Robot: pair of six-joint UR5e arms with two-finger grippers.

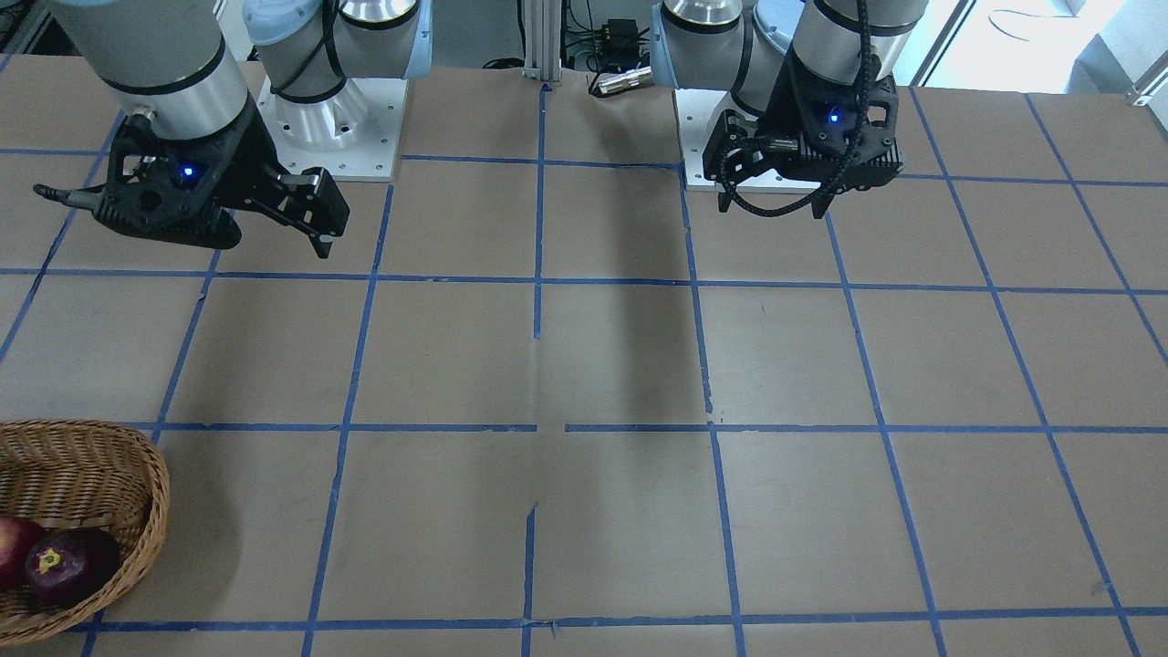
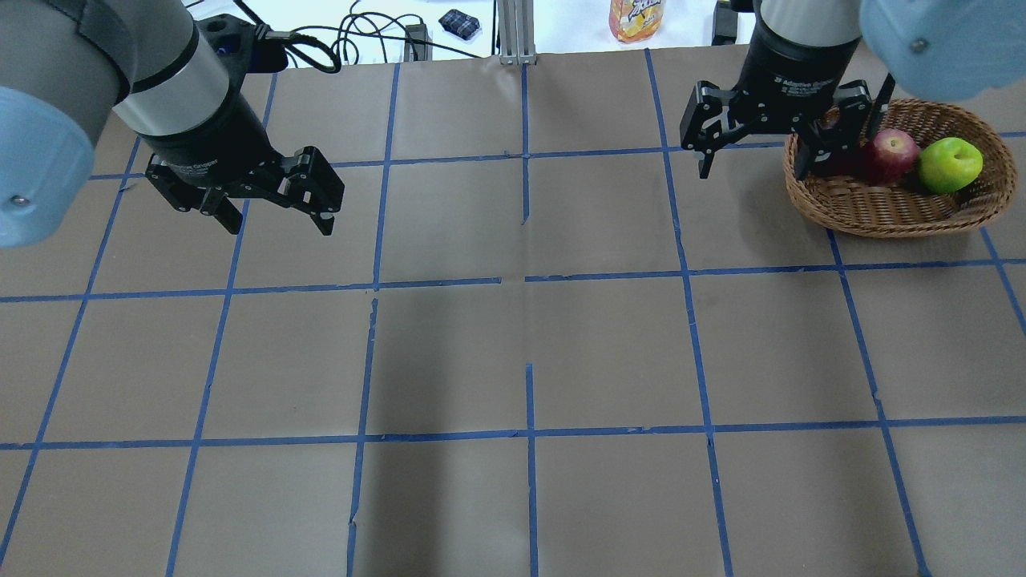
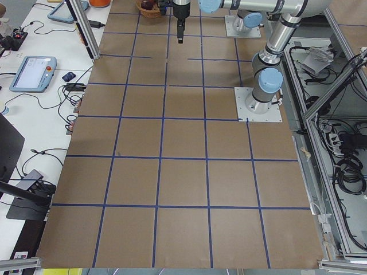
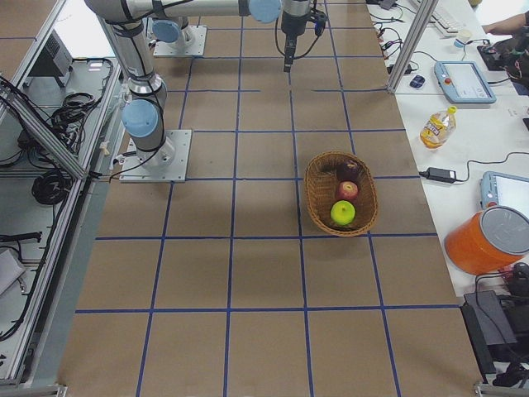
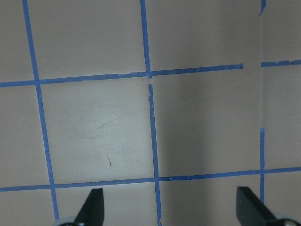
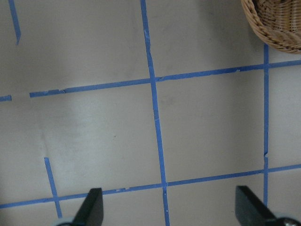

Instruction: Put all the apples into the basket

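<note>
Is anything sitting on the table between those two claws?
No. In the overhead view, the stretch between the left gripper and the right gripper is bare brown table, crossed only by blue tape lines.

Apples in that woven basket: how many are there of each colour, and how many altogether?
Bright lime-green apple: 1
Red apple with some yellowish skin: 1
Dark maroon-purple apple: 1
Total: 3 apples, all lying inside the oval tan woven wicker basket.
</note>
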